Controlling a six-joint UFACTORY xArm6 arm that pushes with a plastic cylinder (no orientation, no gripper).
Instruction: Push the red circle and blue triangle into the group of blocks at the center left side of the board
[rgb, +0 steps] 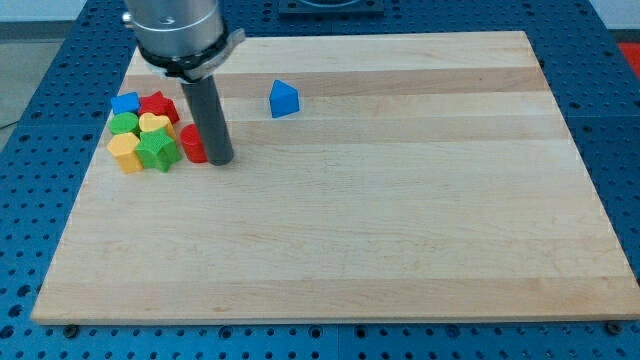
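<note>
While my tip (221, 158) rests against the red circle (193, 146) beside the group at the worktop's (400, 220) left, the blue triangle (284, 98) lies apart, upper right; no pincer exists.

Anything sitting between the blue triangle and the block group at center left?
Yes. My tip and the red circle both lie between the blue triangle and the group. The red circle already touches the group. No other blocks on that stretch.

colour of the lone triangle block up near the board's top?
Blue. The triangle shows clearly in the camera view, apart from the cluster.
</note>
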